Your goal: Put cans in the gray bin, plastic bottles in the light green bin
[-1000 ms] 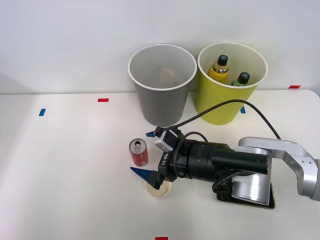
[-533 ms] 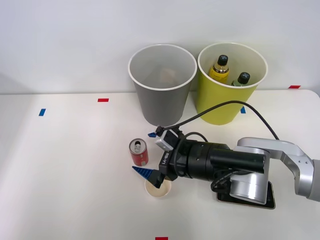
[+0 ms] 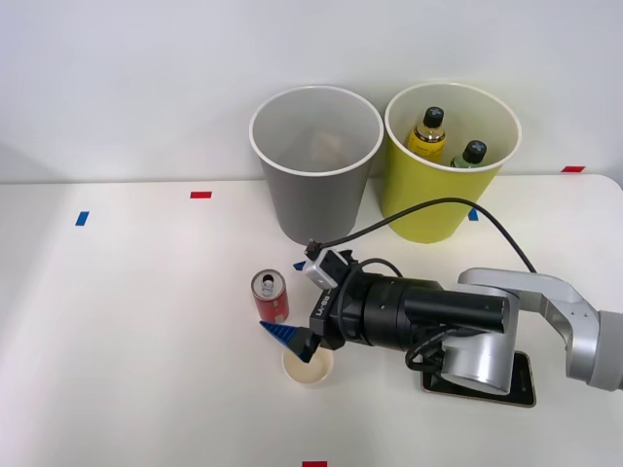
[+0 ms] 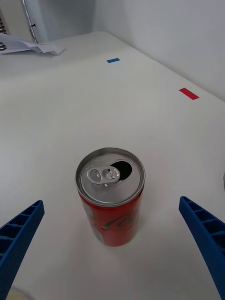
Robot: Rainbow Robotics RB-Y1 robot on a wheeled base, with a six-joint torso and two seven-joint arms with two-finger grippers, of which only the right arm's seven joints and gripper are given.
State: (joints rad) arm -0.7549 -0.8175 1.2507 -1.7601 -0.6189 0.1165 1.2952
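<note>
Right gripper [image 3: 295, 298] w/ jaws spread wide lines up on upright small red soda can [image 4: 111, 194], prob. to straddle it for a grab.

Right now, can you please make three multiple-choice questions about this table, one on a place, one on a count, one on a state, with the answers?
1. Where does the red can stand?
A. inside the gray bin
B. upright on the table, in front of the gray bin
C. lying on the phone

2. How many bottles are in the light green bin?
A. none
B. two
C. four

3. How is the right end effector?
A. open, holding nothing
B. shut on the can
C. shut on the paper cup

Answers: 1 B, the can stands on the table nearer than the gray bin. 2 B, a yellow bottle and a green bottle stand inside. 3 A, the wrist view shows blue fingers apart on either side of the can.
</note>
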